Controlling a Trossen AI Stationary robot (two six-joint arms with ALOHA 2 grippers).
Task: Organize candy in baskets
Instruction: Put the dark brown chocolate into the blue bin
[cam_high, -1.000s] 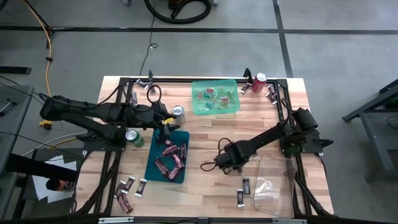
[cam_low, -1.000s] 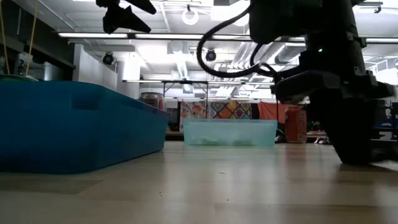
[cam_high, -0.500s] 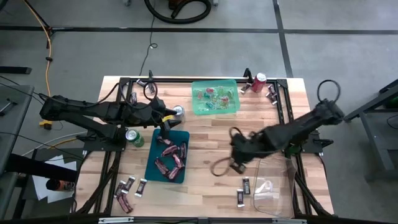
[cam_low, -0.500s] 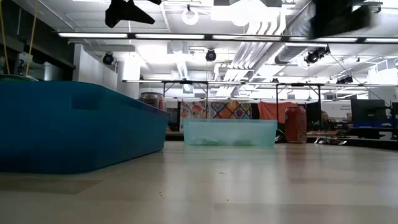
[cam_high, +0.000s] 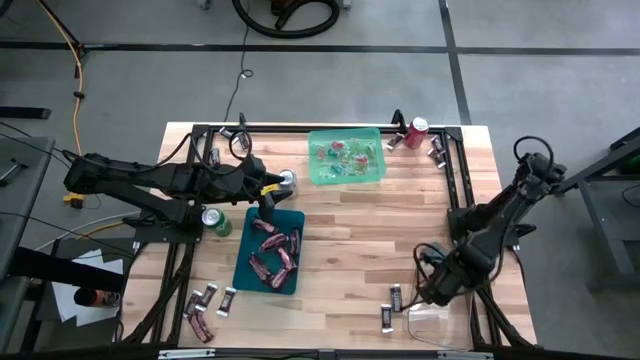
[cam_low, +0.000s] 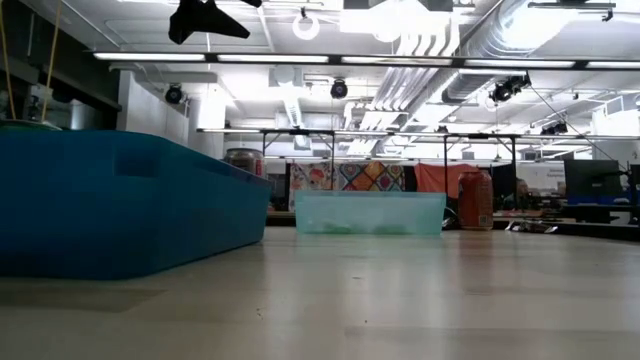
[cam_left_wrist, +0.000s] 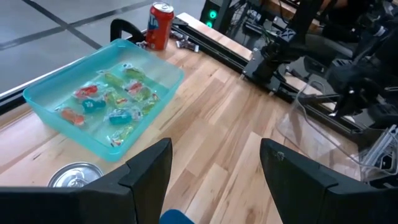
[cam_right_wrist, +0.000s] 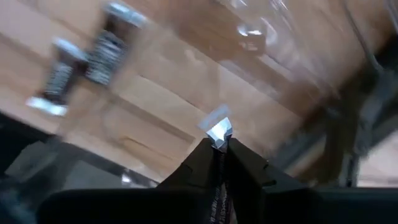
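A wrapped candy (cam_right_wrist: 218, 132) is being held clamped in the right hand (cam_high: 432, 290) over the far half of the clear basket (cam_high: 440, 318), so the drop-off step is judged under way. The left hand (cam_left_wrist: 211, 163), fingers apart, is being held above the dark teal basket (cam_high: 268, 250), which is holding pinkish-red bars (cam_high: 274, 250). Next, release inside the clear walls is being called for.

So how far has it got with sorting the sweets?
Partly done. The green bin holds small green and red pieces, and the teal bin holds pinkish bars. The right gripper is shut on a wrapped candy above the clear bin. Dark bars near that bin and more at the table's near-left corner remain loose.
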